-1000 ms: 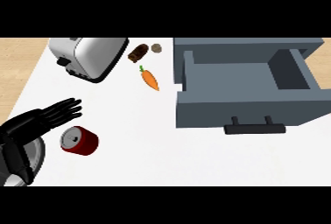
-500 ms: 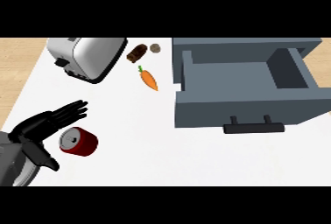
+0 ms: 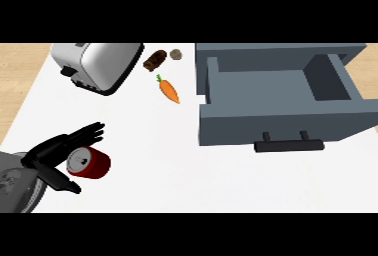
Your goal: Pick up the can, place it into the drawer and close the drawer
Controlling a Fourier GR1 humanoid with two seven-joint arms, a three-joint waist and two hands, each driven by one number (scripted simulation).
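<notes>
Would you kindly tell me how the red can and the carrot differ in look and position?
The can is red and cylindrical, standing upright with its silver top showing; the carrot is orange, tapered and green-topped. The can sits beside the left hand at lower left; the carrot lies farther up, near the drawer. Both rest on the white counter.

A toaster [image 3: 100, 66], carrot [image 3: 169, 90] and two brown lumps [image 3: 155, 60] lie apart.
</notes>
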